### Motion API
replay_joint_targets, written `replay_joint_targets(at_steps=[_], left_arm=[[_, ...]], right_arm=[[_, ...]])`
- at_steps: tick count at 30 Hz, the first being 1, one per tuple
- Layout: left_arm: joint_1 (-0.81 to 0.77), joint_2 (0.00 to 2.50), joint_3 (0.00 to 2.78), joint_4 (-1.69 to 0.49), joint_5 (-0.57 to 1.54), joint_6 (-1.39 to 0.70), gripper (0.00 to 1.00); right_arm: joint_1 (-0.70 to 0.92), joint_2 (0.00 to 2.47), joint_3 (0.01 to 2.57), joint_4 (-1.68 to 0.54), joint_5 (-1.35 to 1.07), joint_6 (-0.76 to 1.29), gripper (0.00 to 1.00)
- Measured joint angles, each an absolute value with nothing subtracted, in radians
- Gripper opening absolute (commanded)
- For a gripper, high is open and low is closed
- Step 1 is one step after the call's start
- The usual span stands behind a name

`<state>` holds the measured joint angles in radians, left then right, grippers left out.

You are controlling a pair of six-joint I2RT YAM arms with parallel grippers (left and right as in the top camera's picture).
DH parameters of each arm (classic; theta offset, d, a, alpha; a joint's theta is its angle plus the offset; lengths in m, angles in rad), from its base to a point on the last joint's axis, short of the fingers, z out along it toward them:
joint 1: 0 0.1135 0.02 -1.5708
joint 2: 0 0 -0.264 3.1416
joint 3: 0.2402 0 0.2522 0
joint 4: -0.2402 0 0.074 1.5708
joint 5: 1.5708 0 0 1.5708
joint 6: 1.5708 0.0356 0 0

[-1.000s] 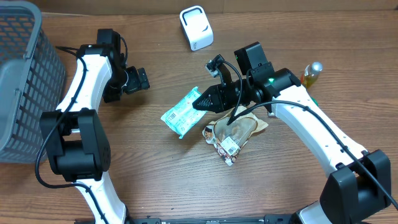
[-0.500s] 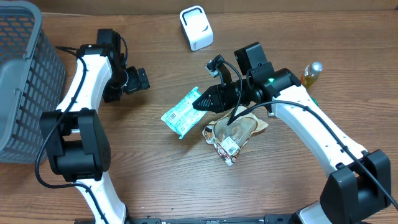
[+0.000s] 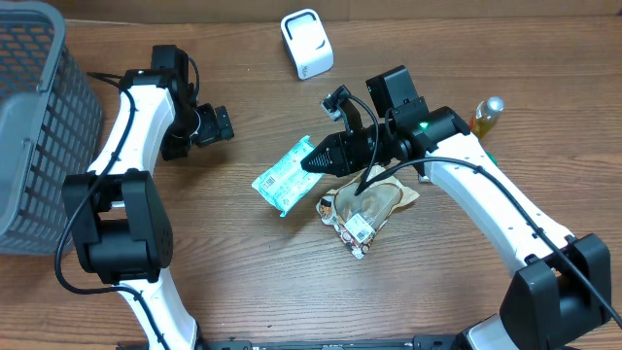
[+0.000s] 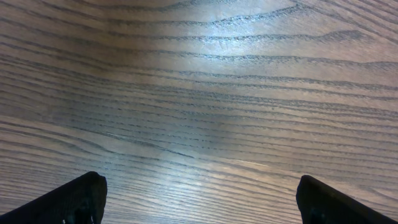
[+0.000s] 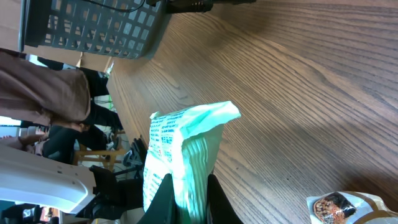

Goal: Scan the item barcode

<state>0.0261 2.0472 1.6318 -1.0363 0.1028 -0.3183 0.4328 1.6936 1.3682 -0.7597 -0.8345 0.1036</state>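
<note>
So we're at the carry-to-scanner step, by our read. The right gripper point(image 3: 313, 156) is clamped on one edge of the green packet point(image 3: 282, 179), which sits mid-table, just left of the gripper and beside the brown snack pouch point(image 3: 366, 204). In the right wrist view the packet looks pinched between the fingers and held off the wood, printed side facing the camera, though we can't pick out the barcode itself at this size.

The left gripper point(image 3: 219, 124) is out to the left, well apart from everything, jaws spread wide with nothing between them. Its wrist camera shows only bare wood table point(image 4: 205, 93) between the two fingertips point(image 4: 78, 196).

For the next move, we reckon the packet has to travel up toward the white boxy device point(image 3: 307, 43) at the far edge, which we take to be the scanner. It probably needs turning so the barcode faces the scanner's window. The pinch is on a thin floppy edge, so it could sag or twist on the way.

Head count:
- one green packet
- one brown snack pouch
- one white scanner box
- one small bottle point(image 3: 487, 114) off to the right
- one grey basket point(image 3: 29, 136) at the left edge
- two arms
</note>
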Motion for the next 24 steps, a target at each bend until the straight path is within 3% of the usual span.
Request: replay_joint_targets(at_steps=[24], left_arm=[[0.026,2.047,1.632,-1.036,0.102,-0.318,0.99]], right_arm=[[0.430,1.694,1.368,-0.744,-0.864,0.083,0.04]])
